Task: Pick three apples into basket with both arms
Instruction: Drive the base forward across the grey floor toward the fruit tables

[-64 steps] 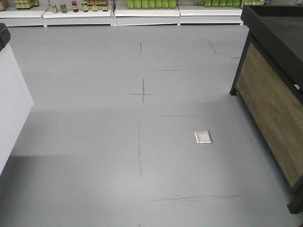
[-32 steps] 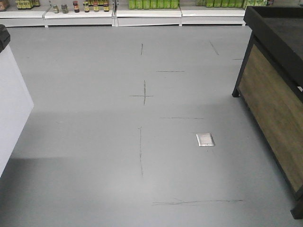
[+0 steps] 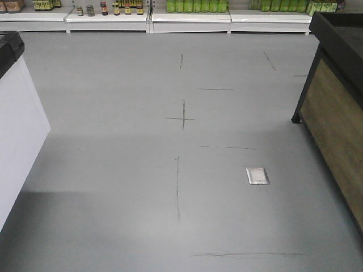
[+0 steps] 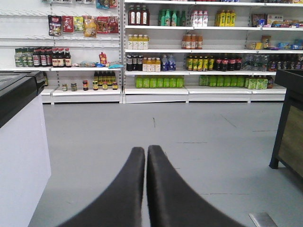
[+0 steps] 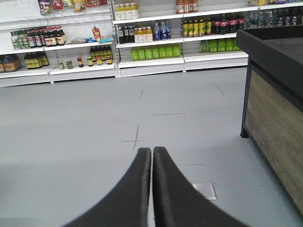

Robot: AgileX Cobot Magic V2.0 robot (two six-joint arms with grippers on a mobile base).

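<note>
An open floor [image 3: 113, 170] runs from near to far. Along its far edge stands a row of shelves [image 3: 187, 18], with jars [image 3: 85, 10] on the left part and bottles [image 3: 195, 5] on the middle part. A counter [image 3: 20, 124] stands at the left edge and a stand [image 3: 340, 113] at the right edge, with the floor between them. What seems to be a small plate [image 3: 257, 175] lies flat on the floor, right of the middle, near the stand but apart from it. Thin lines [image 3: 182, 118] cross at the middle, farther off than the plate. In the wrist views the left gripper [image 4: 146, 150] and the right gripper [image 5: 152, 151] sit near and centred, with the shelves far ahead.
</note>
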